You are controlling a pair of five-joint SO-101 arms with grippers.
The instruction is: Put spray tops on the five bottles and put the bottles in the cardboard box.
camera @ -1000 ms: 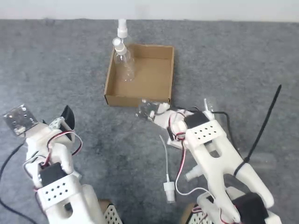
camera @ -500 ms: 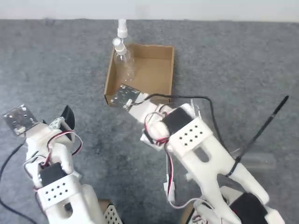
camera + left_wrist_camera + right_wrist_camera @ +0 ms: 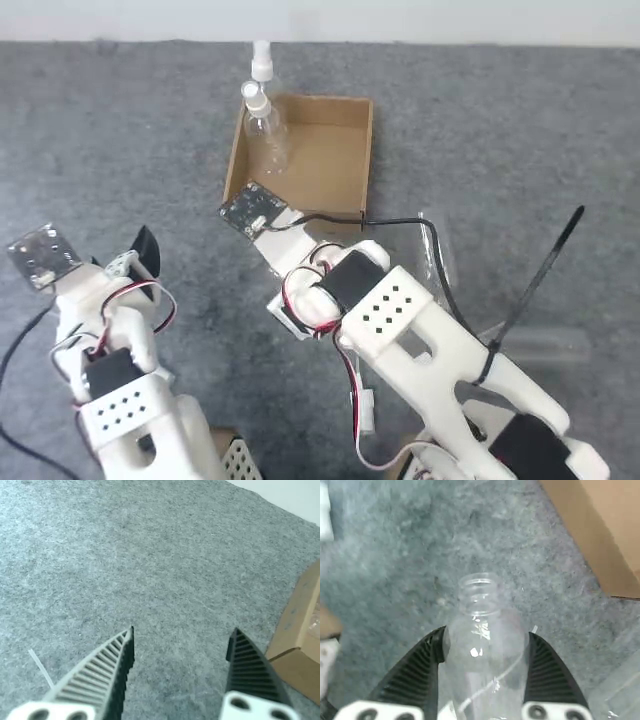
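Note:
My right gripper (image 3: pixel 485 636) is shut on a clear, uncapped bottle (image 3: pixel 481 625), whose open neck points out over the grey carpet just in front of the cardboard box (image 3: pixel 600 525). In the high view this arm lies in front of the box (image 3: pixel 325 165), at its near left corner, and covers the bottle. One bottle with a spray top (image 3: pixel 264 125) stands inside the box; another capped bottle (image 3: pixel 262 60) stands just behind it. A loose spray top (image 3: pixel 363 408) lies on the carpet beside the right arm. My left gripper (image 3: pixel 183 632) is open over bare carpet at the lower left.
A clear plastic bag (image 3: pixel 440 255) lies right of the box. A clear bottle (image 3: pixel 550 342) lies at the right. A corner of the box (image 3: pixel 300 630) shows beyond the left gripper.
The right arm has swung left from in front of the box's near right corner to its near left corner, carrying the bottle. The left arm has not moved.

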